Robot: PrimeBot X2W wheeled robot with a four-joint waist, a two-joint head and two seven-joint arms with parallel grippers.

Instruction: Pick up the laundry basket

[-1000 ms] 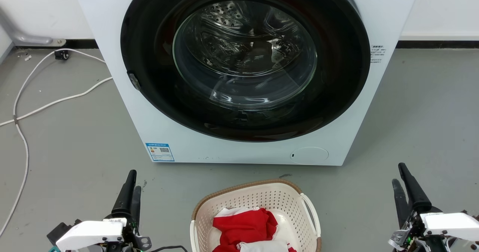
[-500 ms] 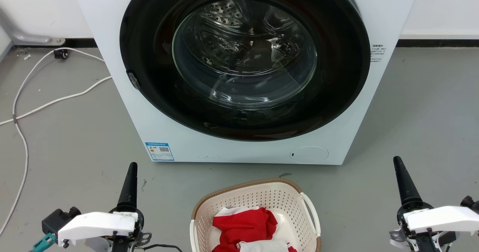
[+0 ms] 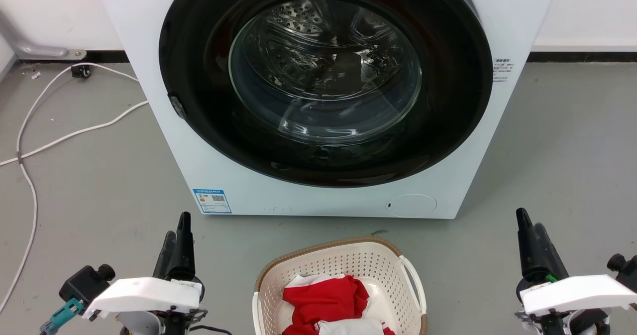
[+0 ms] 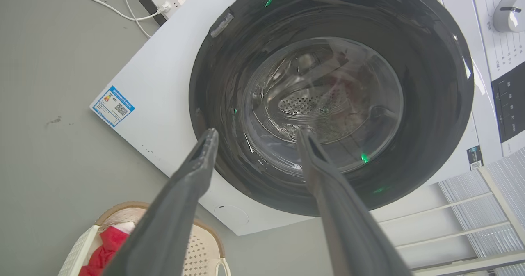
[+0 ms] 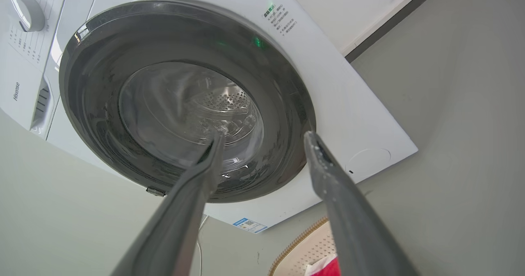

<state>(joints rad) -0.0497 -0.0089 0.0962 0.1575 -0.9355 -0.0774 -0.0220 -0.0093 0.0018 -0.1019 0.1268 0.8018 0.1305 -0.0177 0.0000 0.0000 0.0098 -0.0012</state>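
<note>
Sitting on grey floor [image 3: 99, 200] | laundry basket [image 3: 348, 263] | washing machine [image 3: 149, 101] behind (cable [image 3: 19, 156] left)

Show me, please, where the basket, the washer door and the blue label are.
basket [image 3: 343, 263]: head view, on its far inner wall, above the red cloth.
door [image 3: 326, 71]: head view, on the middle of the round glass.
label [image 3: 212, 201]: head view, on the middle of the sticker, low on the washer's front.

basket [image 3: 338, 265]: near half cut off by head view's bottom edge
washer [image 3: 209, 175]: top cut off above
blue label [image 3: 212, 201]: print too small to read
cable [image 3: 69, 136]: runs off left edge
</note>
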